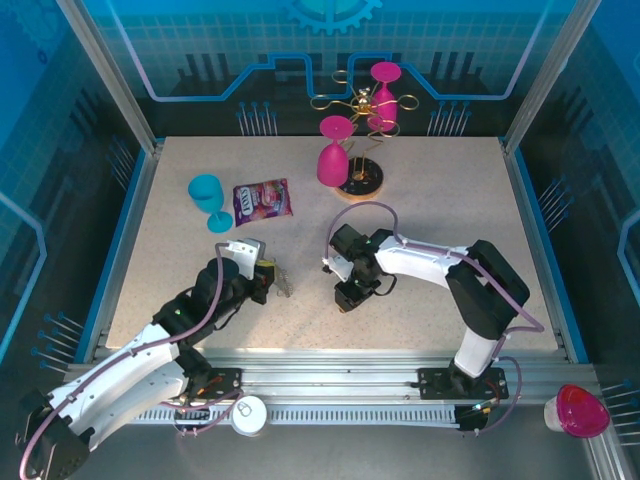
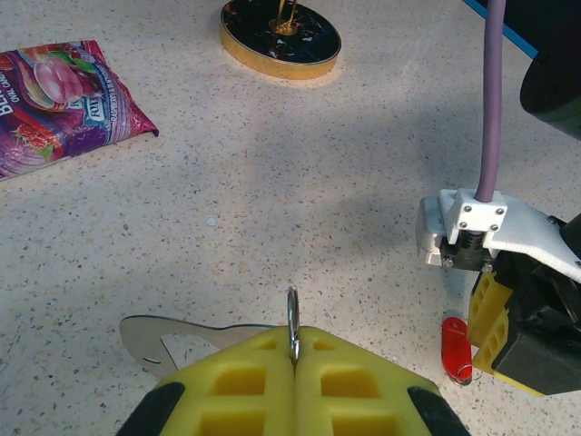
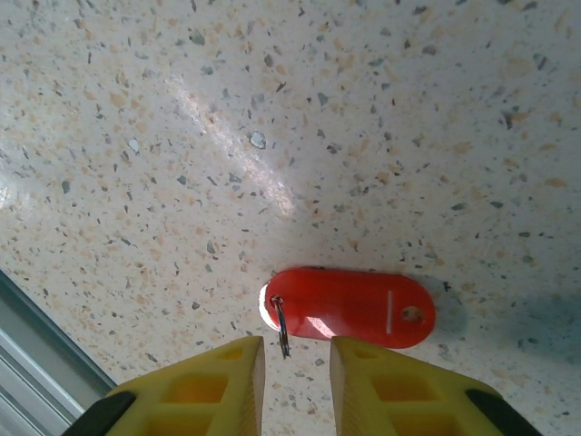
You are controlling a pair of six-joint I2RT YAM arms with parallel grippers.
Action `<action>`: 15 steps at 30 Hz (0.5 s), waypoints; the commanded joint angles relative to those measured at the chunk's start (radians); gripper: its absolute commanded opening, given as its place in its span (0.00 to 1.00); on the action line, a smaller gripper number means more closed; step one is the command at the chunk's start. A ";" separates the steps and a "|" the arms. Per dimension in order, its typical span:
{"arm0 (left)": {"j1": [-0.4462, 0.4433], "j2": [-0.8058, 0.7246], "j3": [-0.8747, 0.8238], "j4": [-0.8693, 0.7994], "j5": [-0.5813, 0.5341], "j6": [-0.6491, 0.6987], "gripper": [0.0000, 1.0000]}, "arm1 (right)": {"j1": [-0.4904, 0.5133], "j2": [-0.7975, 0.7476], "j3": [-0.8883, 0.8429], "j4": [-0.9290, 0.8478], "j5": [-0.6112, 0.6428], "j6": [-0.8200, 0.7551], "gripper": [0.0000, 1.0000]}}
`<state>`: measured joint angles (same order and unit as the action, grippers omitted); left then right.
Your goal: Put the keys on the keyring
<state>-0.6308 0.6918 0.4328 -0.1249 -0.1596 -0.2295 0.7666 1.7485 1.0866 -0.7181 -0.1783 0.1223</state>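
We see a worktop (image 3: 381,109) of speckled, stone-like composite, smooth with a soft sheen. The key (image 3: 349,307) has a glossy red plastic head and a thin wire loop. The keyring (image 2: 154,334) is flat, bright bare metal. The left fingers (image 2: 241,386) look like matt yellow moulded plastic. The packet (image 2: 54,104) is shiny printed foil, and the rack base (image 2: 280,36) is glossy black with a gold rim.

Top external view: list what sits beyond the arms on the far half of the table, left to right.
Blue goblet → purple snack packet → nearer pink glass → farther pink glass.
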 commanded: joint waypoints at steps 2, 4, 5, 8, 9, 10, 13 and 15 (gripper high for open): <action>-0.003 -0.010 -0.003 0.027 0.010 0.019 0.00 | 0.019 0.023 0.032 -0.032 -0.004 0.001 0.26; -0.003 -0.010 -0.002 0.024 0.012 0.019 0.00 | 0.021 0.027 0.033 -0.029 -0.017 0.001 0.26; -0.003 -0.011 0.000 0.025 0.012 0.019 0.00 | 0.020 0.029 0.035 -0.027 -0.024 0.002 0.26; -0.003 -0.011 -0.002 0.025 0.012 0.019 0.00 | 0.025 0.035 0.038 -0.029 -0.030 0.002 0.26; -0.003 -0.011 -0.001 0.025 0.012 0.019 0.00 | 0.026 0.038 0.039 -0.030 -0.026 0.001 0.26; -0.003 -0.011 -0.001 0.024 0.012 0.019 0.00 | 0.026 0.040 0.039 -0.031 -0.025 0.001 0.26; -0.002 -0.010 0.000 0.024 0.012 0.019 0.00 | 0.028 0.050 0.042 -0.033 -0.025 0.001 0.25; -0.003 -0.011 0.000 0.024 0.012 0.020 0.00 | 0.031 0.056 0.045 -0.035 -0.025 0.001 0.24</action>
<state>-0.6308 0.6918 0.4328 -0.1249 -0.1596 -0.2295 0.7807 1.7809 1.1065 -0.7185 -0.1905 0.1226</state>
